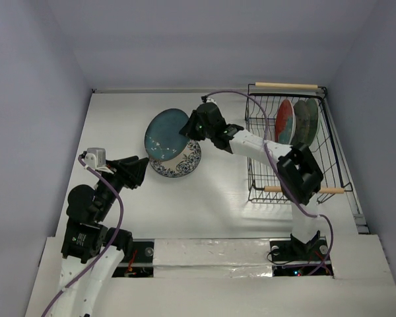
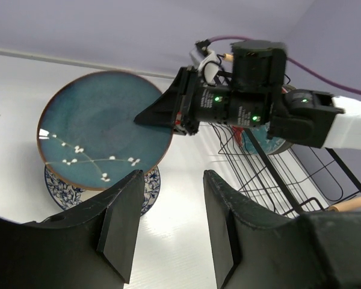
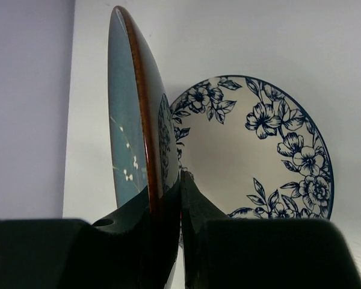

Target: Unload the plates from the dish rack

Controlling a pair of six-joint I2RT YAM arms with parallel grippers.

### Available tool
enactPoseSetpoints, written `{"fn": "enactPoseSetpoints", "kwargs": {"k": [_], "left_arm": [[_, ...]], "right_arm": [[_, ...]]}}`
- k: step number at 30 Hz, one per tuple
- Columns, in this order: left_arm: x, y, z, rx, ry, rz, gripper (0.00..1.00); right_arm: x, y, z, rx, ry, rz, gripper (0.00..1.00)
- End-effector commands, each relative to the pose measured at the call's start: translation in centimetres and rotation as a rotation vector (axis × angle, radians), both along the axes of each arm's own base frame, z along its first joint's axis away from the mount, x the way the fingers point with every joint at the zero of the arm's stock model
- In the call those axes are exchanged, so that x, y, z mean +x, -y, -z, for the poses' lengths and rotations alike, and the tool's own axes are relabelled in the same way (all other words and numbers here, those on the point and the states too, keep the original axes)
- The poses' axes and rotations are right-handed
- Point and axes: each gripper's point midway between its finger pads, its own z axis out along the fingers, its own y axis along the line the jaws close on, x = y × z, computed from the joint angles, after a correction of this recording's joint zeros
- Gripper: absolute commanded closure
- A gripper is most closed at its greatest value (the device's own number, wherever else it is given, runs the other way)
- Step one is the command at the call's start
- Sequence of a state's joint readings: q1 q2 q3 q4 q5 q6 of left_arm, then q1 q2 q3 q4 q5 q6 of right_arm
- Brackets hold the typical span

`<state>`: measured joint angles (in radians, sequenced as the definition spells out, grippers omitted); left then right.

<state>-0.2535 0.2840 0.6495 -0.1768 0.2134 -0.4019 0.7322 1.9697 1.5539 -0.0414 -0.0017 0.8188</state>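
My right gripper (image 1: 193, 125) is shut on the rim of the dark teal plate (image 1: 165, 134) and holds it tilted over the white-blue floral plate (image 1: 181, 162), which lies flat on the table. In the right wrist view the fingers pinch the teal plate's (image 3: 123, 120) brown edge, with the floral plate (image 3: 253, 150) behind. My left gripper (image 1: 142, 170) is open and empty, low at the left, facing the teal plate (image 2: 96, 129). The dish rack (image 1: 285, 85) stands at the right with a red-and-teal plate (image 1: 285, 121) and greyish plates (image 1: 308, 121) upright in it.
The rack's near wooden handle (image 1: 303, 189) lies by my right arm's elbow. A purple cable (image 1: 234, 94) loops from the right wrist over the rack's left side. Grey walls close in the table at the back and sides.
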Motion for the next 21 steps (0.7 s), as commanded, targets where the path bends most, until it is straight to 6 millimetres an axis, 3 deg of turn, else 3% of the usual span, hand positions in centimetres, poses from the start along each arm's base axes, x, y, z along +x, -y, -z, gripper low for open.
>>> {"fn": "enactPoseSetpoints", "kwargs": {"k": [1, 14, 21], "left_arm": [[0.0, 0.1, -1.2, -0.008, 0.041, 0.007, 0.59], [-0.1, 0.0, -1.3, -0.011, 0.045, 0.004, 0.59], [-0.2, 0.1, -1.4, -0.010, 0.050, 0.007, 0.59]], "right_arm": [[1.1, -2.6, -5.1, 0.222, 0.095, -0.011, 1.00], [0.1, -2.4, -0.7, 0.197, 0.022, -0.004, 0.99], [-0.9, -1.3, 3.8, 0.116, -0.038, 0.004, 0.58]]}}
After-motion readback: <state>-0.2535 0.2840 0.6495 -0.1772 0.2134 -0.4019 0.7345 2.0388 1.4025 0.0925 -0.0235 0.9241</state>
